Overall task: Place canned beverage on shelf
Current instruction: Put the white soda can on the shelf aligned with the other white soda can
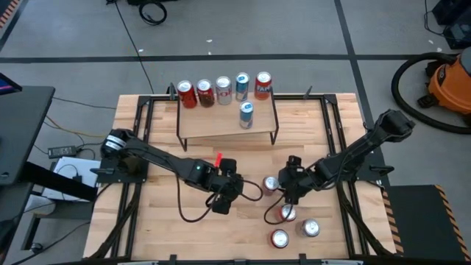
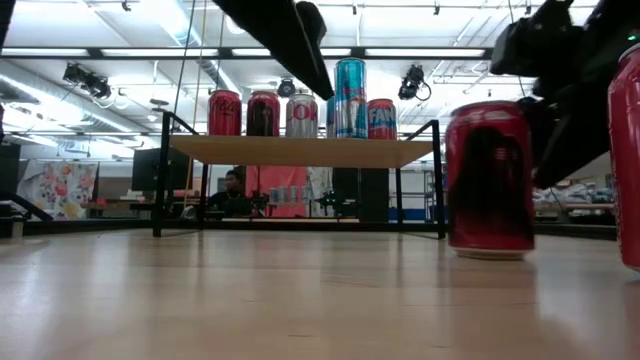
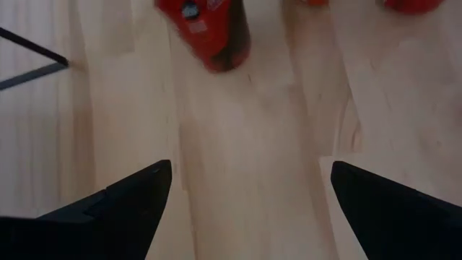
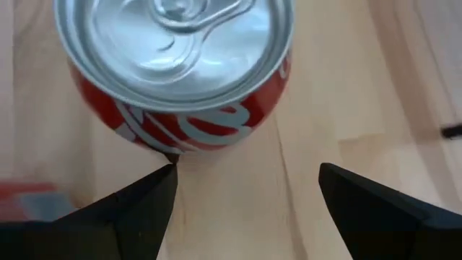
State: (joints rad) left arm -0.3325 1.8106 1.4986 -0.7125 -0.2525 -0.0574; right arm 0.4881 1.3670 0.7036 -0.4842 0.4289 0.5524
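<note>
shelf [image 1: 213, 126]: light-wood board, black legs | red can [image 4: 177, 72]: cylindrical, ribbed silver lid

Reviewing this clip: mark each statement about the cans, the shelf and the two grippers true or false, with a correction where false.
1. Six cans stand on the shelf. True.
2. The right gripper holds a can. False: it is open, above a red can it does not touch.
3. The left gripper is open and empty. True.
4. No cans remain on the table. False: four stand near the right gripper.
5. The blue can stands alone in front of the back row. True.
</note>
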